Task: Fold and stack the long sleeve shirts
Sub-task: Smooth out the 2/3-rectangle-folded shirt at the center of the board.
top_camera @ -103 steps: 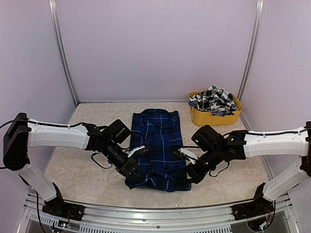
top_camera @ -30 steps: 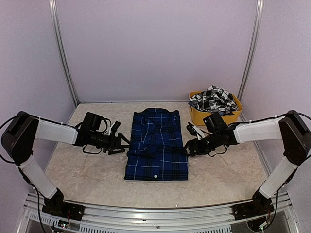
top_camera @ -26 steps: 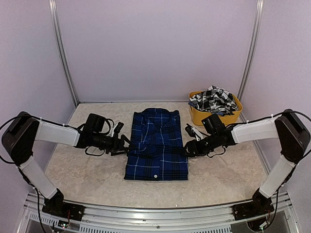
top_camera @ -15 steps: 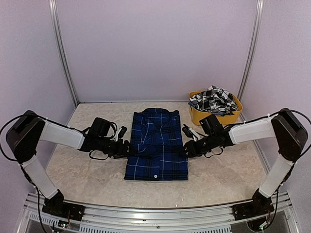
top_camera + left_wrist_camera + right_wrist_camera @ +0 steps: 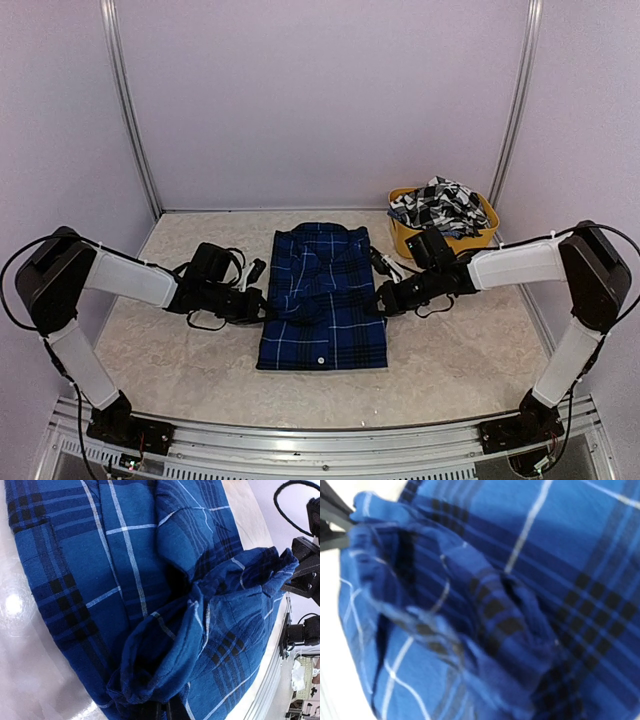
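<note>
The blue plaid long sleeve shirt (image 5: 322, 300) lies folded into a long rectangle mid-table, collar to the far side. My left gripper (image 5: 262, 305) is at its left edge, about halfway down, shut on a bunched fold of blue cloth (image 5: 165, 645) that rises right at the jaws (image 5: 167, 711). My right gripper (image 5: 383, 298) is at the opposite edge, shut on the cloth there; the right wrist view is filled with blurred, puckered blue plaid (image 5: 485, 610) and its fingers are hidden. The black-and-white checked shirt (image 5: 440, 205) lies crumpled in the yellow tub.
The yellow tub (image 5: 440, 243) stands at the back right, just behind the right arm. Metal frame posts (image 5: 128, 110) rise at the back corners, and an aluminium rail (image 5: 320, 445) runs along the near edge. The marbled tabletop (image 5: 170, 350) surrounds the shirt.
Both grippers have moved toward the collar along the shirt's left and right edges, still closed on the cloth, which now puckers at each jaw. The shirt's near end has been folded back toward its middle; the far part has stayed in place.
</note>
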Robot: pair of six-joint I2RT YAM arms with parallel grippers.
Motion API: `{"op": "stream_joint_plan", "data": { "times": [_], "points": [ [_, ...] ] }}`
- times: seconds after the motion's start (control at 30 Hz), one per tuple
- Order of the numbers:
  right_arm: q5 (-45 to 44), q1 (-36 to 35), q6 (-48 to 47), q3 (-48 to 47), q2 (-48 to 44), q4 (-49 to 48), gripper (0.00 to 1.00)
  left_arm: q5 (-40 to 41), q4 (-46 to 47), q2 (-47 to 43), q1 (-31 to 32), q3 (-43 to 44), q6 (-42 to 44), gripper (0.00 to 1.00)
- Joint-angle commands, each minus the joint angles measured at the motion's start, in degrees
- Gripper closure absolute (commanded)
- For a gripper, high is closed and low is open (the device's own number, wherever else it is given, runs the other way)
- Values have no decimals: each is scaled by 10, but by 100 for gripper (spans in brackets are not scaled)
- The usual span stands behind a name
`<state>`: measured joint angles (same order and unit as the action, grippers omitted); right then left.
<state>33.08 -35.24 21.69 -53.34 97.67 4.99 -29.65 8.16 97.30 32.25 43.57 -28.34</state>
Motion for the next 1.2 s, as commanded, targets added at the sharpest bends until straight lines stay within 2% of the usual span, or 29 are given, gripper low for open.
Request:
{"op": "stream_joint_plan", "data": {
  "times": [0.0,0.37,0.6,0.7,0.8,0.97,1.17],
  "points": [
    [13,-5,-20,-30,1,17,100,3,11,-2,4,15,23,100],
    [-7,-5,-54,-92,17,57,100,31,-44,-92,-11,30,22,100],
    [-52,1,-51,-117,80,69,100,48,-59,-43,-17,47,35,100],
    [-83,2,-50,-123,104,78,92,69,-67,-7,-18,51,29,99],
    [-114,2,-51,-123,113,87,81,92,-72,13,-16,51,22,92],
    [-157,2,-59,-120,102,99,64,147,-110,32,-11,64,21,71],
    [-221,1,-74,-121,86,136,52,208,-138,25,-7,65,20,52]
  ]
}}
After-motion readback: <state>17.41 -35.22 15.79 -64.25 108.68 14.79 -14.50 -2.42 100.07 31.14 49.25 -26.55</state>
